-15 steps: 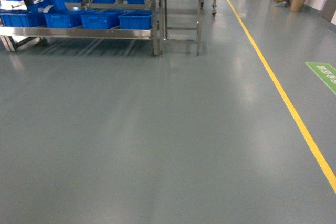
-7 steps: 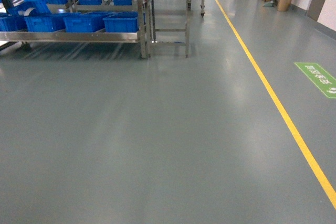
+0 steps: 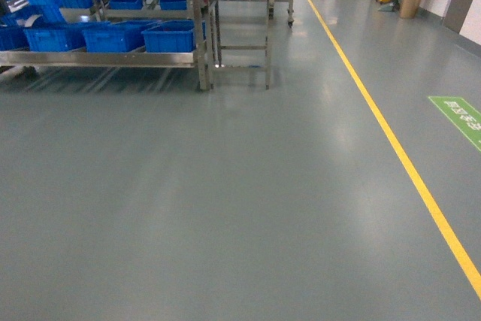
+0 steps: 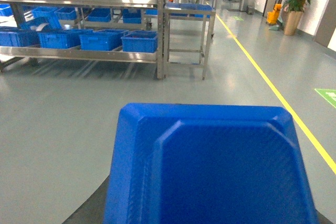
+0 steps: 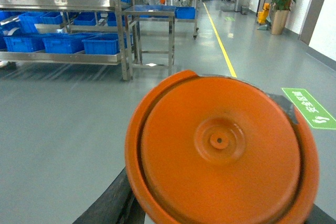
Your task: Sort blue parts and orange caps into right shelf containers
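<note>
Shelf rack [image 3: 105, 13] farther left; ribbed bright-blue crates [image 3: 169, 37]; both grippers partly closed on objects.

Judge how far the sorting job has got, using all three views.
Nothing looks sorted yet. In hand: a blue part fills the left wrist view and an orange cap the right one. Left: cross the grey floor to the shelf and drop both into the blue crates.

Bright-blue crates [image 3: 171, 36], steel-grey shelf [image 3: 98, 58]; grey floor [image 3: 225, 201], yellow line [image 3: 406, 163]; orange cap [image 5: 220, 156]; blue part [image 4: 210, 166].
</note>
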